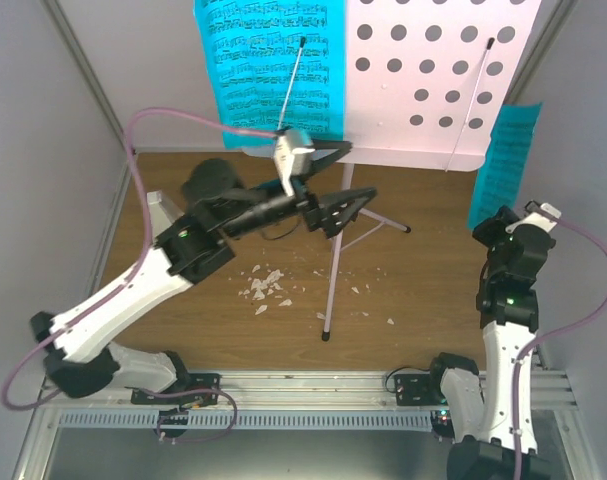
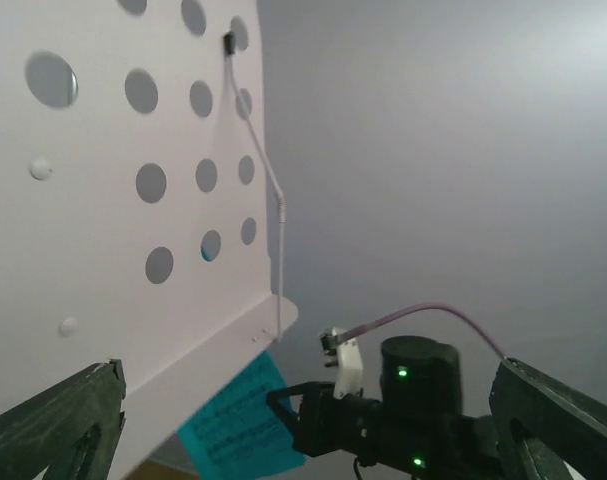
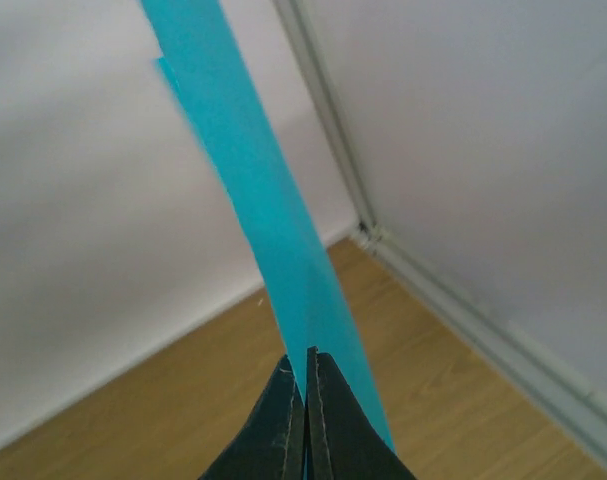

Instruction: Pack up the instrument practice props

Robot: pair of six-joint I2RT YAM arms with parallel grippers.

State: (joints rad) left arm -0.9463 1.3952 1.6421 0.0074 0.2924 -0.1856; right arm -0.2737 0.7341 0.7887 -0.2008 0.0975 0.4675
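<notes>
The pale-lilac music stand stands at the back, its perforated plate [image 1: 433,80] up top and its thin pole [image 1: 335,270] running down to the wooden floor. One cyan sheet-music page [image 1: 268,65] rests on the plate's left half. My left gripper [image 1: 345,182] is wide open, its fingers either side of the plate's lower edge; I cannot tell whether they touch it. The left wrist view shows the plate [image 2: 113,200] and both fingers [image 2: 58,425] far apart. My right gripper [image 1: 503,222] is shut on a second cyan page [image 1: 505,160], seen edge-on in the right wrist view [image 3: 273,230]. A metronome is partly in view.
White crumbs [image 1: 266,286] lie scattered on the floor left of the pole. A dark rounded shape is part of the left arm. Grey walls close in on both sides, the right one [image 1: 593,150] close to the held page.
</notes>
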